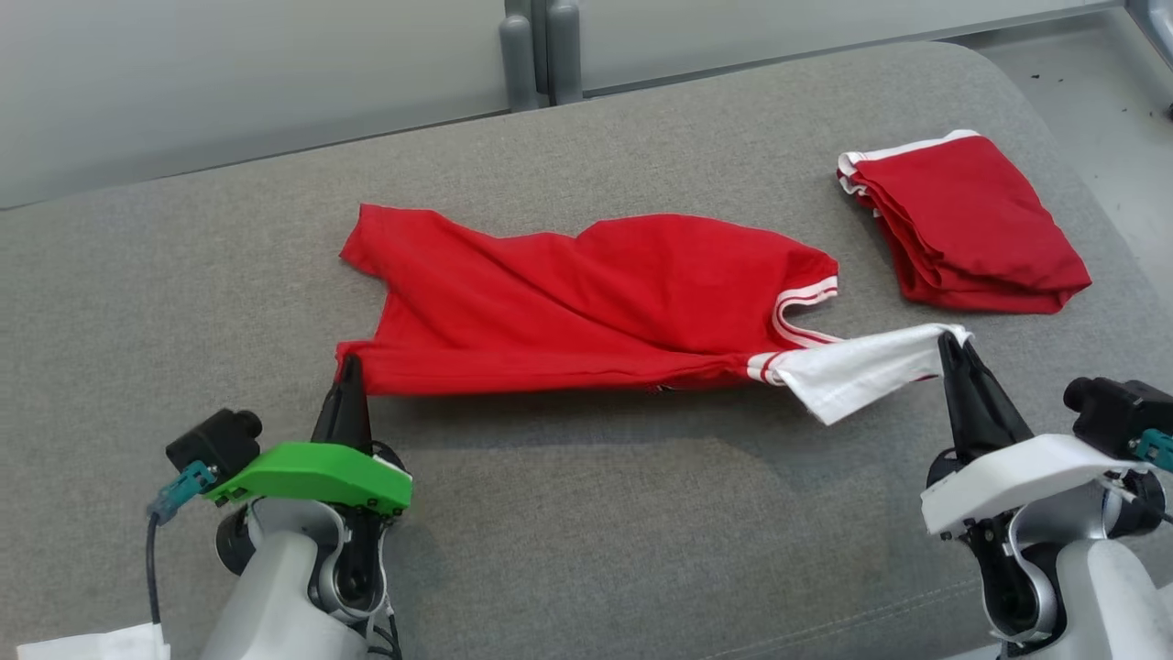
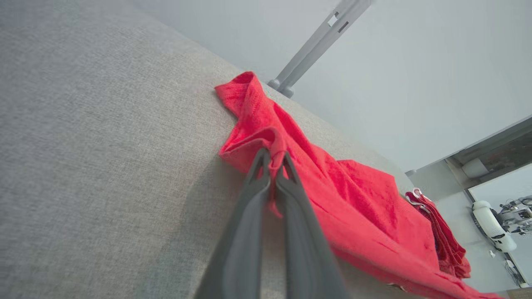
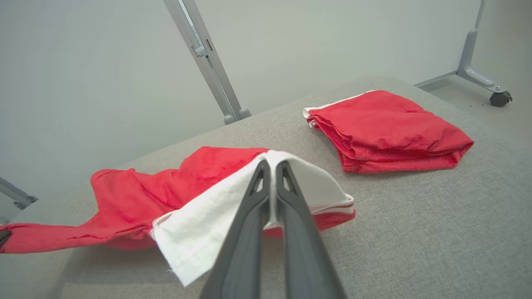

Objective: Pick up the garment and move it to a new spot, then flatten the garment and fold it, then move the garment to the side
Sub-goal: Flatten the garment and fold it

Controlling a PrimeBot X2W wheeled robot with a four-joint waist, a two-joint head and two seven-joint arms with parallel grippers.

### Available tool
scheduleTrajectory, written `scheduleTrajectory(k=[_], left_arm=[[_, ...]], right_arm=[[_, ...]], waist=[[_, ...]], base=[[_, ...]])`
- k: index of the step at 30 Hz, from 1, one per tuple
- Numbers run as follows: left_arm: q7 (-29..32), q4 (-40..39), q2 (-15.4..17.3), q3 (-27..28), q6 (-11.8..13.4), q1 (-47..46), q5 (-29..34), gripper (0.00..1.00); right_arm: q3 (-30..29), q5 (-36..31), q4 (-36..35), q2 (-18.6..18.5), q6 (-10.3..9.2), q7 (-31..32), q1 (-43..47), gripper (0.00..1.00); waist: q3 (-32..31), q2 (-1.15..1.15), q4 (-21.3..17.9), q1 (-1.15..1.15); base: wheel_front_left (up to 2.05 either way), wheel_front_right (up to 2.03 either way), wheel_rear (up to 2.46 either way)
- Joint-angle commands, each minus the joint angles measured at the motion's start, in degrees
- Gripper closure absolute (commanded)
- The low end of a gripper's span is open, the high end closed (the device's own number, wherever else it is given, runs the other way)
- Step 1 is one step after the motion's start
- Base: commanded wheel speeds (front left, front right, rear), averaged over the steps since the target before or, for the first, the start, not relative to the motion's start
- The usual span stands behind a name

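A red garment with white stripes and a white sleeve lies spread and wrinkled across the grey cushion. My left gripper is shut on its near left corner; in the left wrist view the dark fingers pinch a fold of the red garment. My right gripper is shut on the white sleeve end at the near right, and the right wrist view shows that gripper clamped over the white cloth of the garment. The near edge hangs stretched between both grippers.
A second red garment, folded with white trim, lies at the far right of the grey cushion; it also appears as a folded pile in the right wrist view. Grey frame posts stand behind the cushion. Floor lies beyond the right edge.
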Motion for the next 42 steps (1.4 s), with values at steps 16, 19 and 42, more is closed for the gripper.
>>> scheduleTrajectory(k=[16,19,42], left_arm=[[2.2,-44.9,5.8,4.3,7.0,10.5,9.2,1.00],[4.6,-52.6,7.4,4.2,8.6,9.6,10.4,1.00],[23.3,-45.3,16.0,4.4,9.5,-22.3,10.9,1.00]], right_arm=[[-1.6,2.1,-18.0,-2.8,0.02,2.7,-6.0,1.00],[-2.2,2.3,-22.7,-3.1,0.03,3.2,-7.1,1.00],[3.1,1.8,-13.4,-4.7,0.02,4.4,-39.0,1.00]], waist=[[-6.2,0.00,2.8,0.00],[-6.4,0.00,2.9,0.00],[8.6,0.00,2.3,0.00]], base=[[0.00,0.00,0.00],[0.00,0.00,0.00],[0.00,0.00,0.00]])
